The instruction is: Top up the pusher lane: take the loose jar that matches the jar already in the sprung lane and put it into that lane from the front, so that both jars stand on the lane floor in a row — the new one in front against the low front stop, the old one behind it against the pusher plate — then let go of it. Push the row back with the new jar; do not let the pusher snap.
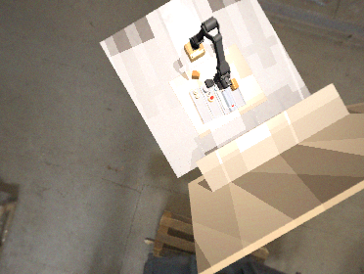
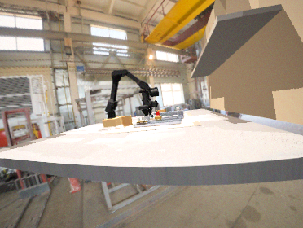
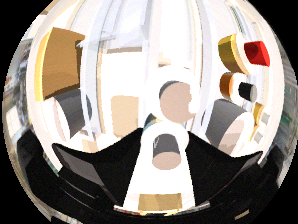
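Currently, the black parallel-jaw gripper (image 3: 166, 163) is pinching the pale beige cylindrical jar (image 3: 166, 151) between its fingers, just before the white sprung lane (image 3: 174, 63). Beyond, the matching beige jar (image 3: 177, 102) is standing in that lane. Judged best: keeping the held jar upright, centred, advancing slowly against the row.

Table (image 1: 147, 98), white and pale grey, is carrying: lane rack (image 1: 217, 104); two tan blocks (image 1: 196, 74); arm base (image 1: 197, 50) on a tan block.
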`<state>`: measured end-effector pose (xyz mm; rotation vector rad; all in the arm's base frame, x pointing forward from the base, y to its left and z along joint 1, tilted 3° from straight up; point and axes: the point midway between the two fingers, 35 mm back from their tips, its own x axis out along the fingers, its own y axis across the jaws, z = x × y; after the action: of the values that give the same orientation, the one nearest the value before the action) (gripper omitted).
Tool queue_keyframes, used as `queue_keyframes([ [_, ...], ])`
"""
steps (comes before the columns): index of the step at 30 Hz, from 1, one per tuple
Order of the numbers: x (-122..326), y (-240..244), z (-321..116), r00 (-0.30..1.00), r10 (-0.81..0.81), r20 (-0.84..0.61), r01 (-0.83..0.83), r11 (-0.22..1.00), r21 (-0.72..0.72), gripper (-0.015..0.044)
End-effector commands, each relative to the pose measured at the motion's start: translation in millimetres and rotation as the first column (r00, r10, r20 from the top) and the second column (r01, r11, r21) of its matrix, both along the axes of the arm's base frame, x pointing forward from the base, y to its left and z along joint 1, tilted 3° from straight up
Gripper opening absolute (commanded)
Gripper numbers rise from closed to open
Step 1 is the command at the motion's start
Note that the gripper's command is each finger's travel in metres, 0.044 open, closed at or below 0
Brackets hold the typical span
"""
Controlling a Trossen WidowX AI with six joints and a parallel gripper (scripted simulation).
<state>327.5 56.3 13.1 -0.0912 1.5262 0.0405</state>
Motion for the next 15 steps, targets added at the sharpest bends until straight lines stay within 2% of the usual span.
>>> queue_keyframes([
  [1,1.4,-0.2,0.8,1.0,0.005,0.011,-0.005,1.0,-0.002,0.0],
  [15,-1.0,-0.4,0.6,1.0,0.005,0.011,-0.005,1.0,-0.002,0.0],
])
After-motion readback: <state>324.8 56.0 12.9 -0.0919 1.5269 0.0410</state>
